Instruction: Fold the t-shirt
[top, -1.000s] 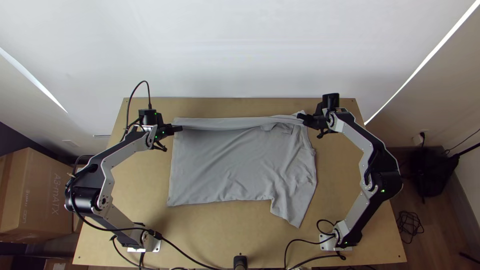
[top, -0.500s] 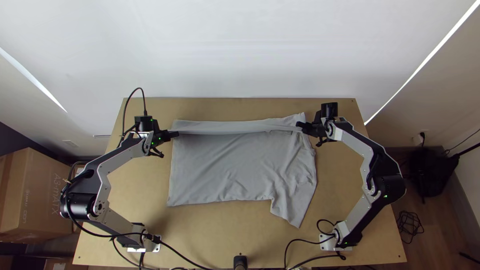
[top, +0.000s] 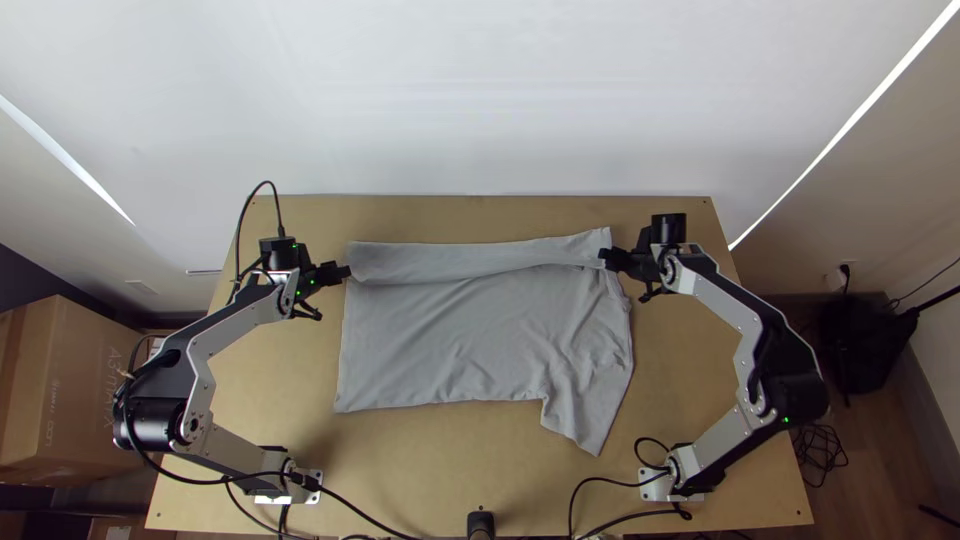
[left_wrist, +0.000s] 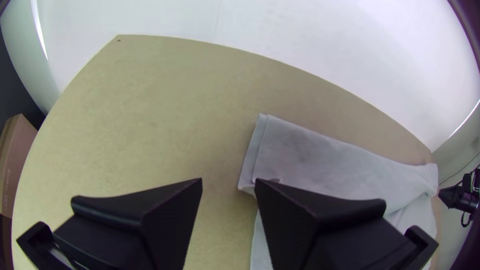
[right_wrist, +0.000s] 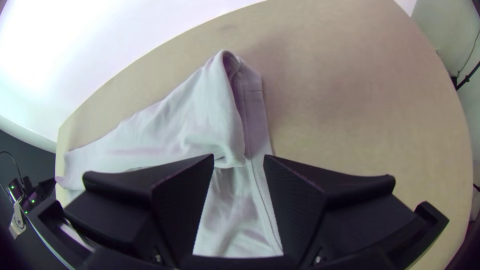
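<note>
Risking a lopsided fold, with a rumpled grey fabric sleeve (top: 585, 412) slanting out nearest from the grey fabric t-shirt (top: 440, 335). Risking dragging or unrolling the doubled-over far strip (top: 470, 259) too, if catching its ends with the black, wide-fingered left gripper (left_wrist: 228, 180) or matching right gripper (right_wrist: 239, 155), jaws standing apart on both. Spreading cloth across a light wooden tabletop (top: 668, 335), passing a brown cardboard box (top: 95, 375) alongside, and backing onto a plain white wall (top: 480, 90).

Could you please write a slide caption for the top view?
Left pincer and right pincer at opposite ends of a folded-over far strip of grey t-shirt.
</note>
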